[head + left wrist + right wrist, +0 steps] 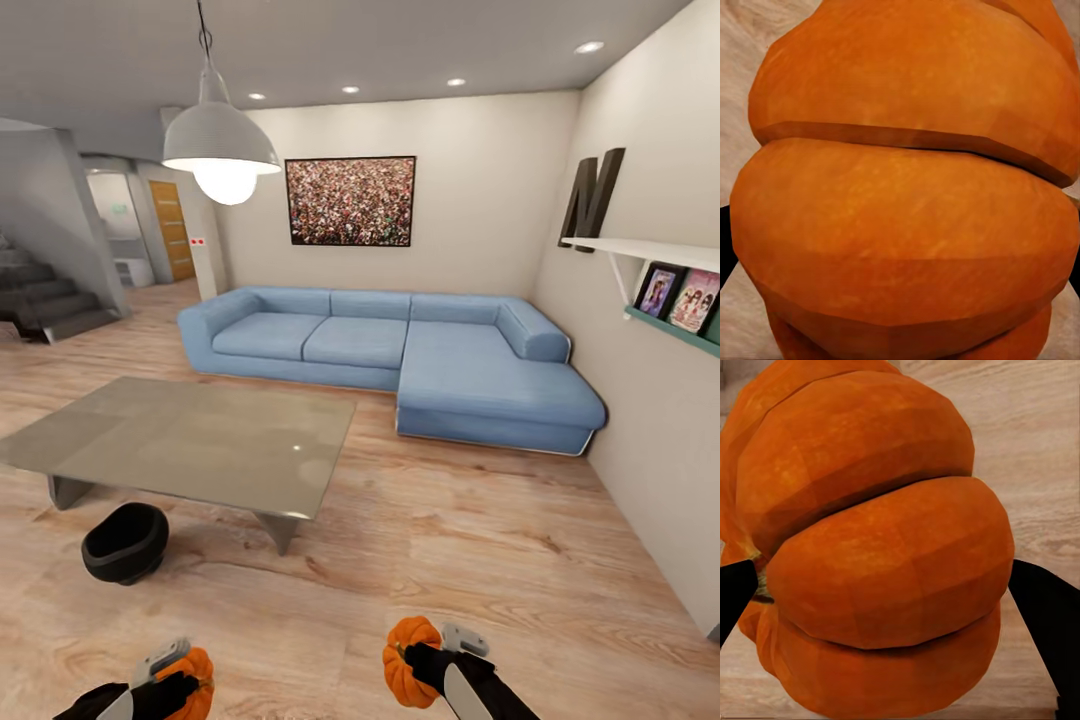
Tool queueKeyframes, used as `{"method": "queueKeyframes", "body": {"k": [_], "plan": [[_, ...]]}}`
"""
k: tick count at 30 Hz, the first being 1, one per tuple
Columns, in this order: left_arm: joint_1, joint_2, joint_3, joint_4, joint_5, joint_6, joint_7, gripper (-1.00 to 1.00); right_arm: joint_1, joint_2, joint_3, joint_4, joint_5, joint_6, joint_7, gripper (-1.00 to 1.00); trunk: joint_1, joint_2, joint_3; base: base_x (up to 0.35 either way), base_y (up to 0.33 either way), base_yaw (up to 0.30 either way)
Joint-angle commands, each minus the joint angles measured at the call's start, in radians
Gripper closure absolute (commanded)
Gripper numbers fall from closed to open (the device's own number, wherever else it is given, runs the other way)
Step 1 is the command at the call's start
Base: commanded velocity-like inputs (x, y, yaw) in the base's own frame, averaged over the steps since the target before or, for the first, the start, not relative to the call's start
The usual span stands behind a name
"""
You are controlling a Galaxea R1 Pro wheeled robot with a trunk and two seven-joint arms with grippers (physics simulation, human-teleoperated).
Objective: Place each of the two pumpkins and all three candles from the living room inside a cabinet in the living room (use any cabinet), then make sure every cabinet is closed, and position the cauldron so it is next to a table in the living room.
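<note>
Got a pumpkin clamped in my left gripper (pixel 185 682) and another in my right gripper (pixel 428 655), cauldron (pixel 125 541) on the floor by the glass table (pixel 190 440), blue sofa (pixel 400 350) beyond

We see a pale wood floor (pixel 480 560) bearing a glass-topped table (pixel 190 440), a black cauldron (pixel 125 542) and a blue sofa (pixel 400 360).

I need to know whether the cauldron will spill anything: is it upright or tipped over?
Upright. The cauldron stands on the floor beside the glass table, its wide mouth facing up, dark inside.
</note>
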Motion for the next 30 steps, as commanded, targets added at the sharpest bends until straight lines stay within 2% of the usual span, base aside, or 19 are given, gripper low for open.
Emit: {"method": "queueKeyframes", "body": {"k": [1,12,18,21,26,30], "plan": [[0.000,0.000,0.002,0.000,0.001,0.000,0.000,1.00,0.000,0.000,0.000,0.000,-0.001,0.000,0.002,1.00,0.000,0.000,0.000,0.000,0.000,0.286],[0.003,-0.001,0.002,0.000,0.001,0.002,-0.001,1.00,0.000,0.000,0.006,0.001,-0.001,0.002,-0.001,1.00,0.000,0.000,0.000,0.000,0.000,0.282],[0.004,-0.002,0.002,0.000,0.001,0.001,0.000,1.00,0.000,0.000,0.065,0.001,-0.002,0.002,-0.002,1.00,0.000,0.000,0.000,0.000,0.000,0.278],[0.004,-0.002,0.002,0.000,0.001,0.000,0.000,1.00,0.000,0.000,0.083,0.001,-0.002,0.002,-0.001,1.00,0.000,0.000,0.000,0.000,0.000,0.279],[0.005,-0.006,0.002,0.000,0.000,-0.020,0.001,1.00,0.000,0.001,0.089,0.003,-0.003,0.001,0.000,1.00,0.000,0.000,0.000,0.000,0.000,0.280],[0.012,-0.010,0.002,0.008,0.000,-0.081,0.000,1.00,0.000,0.019,0.090,0.012,-0.003,0.001,0.000,1.00,0.000,0.000,0.000,0.000,0.000,0.281]]}}
